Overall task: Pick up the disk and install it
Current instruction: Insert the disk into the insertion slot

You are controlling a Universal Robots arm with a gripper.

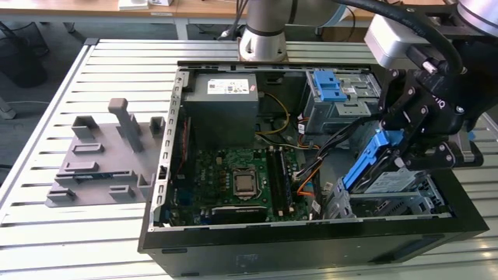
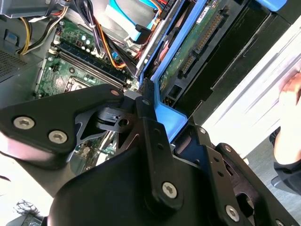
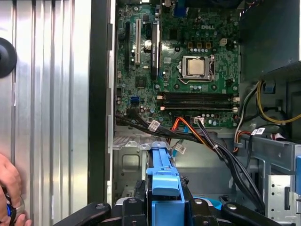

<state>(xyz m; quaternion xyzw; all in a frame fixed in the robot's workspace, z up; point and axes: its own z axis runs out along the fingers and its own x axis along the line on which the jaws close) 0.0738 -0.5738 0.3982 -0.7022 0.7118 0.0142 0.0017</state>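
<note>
Exterior view: the gripper (image 1: 410, 153) is clamped on the disk (image 1: 383, 175). The disk hangs tilted, one blue-framed edge uppermost, over the drive bay (image 1: 404, 199) at the corner of the open computer case (image 1: 311, 236) on the exterior view's right. Pick-up is judged complete. The disk is not yet seated flat in the bay, so installation is outstanding. The case lies on a slatted metal table (image 1: 101, 233), with a grey fixture (image 1: 101, 157) right beside it on the exterior view's left. A wooden desk (image 1: 202, 9) and grey floor show beyond the table.

Second wrist view: black fingers (image 2: 150, 141) are closed on the disk's blue frame (image 2: 164, 117). The disk's green circuit side (image 2: 197, 37) faces the camera, with the motherboard (image 2: 70, 63) beyond.

First wrist view: the blue frame sits pinched between the fingers. Cables (image 3: 202, 139) and the motherboard lie past it inside the case. A person's hand (image 3: 9, 188) is on the table slats, apart from the case.
</note>
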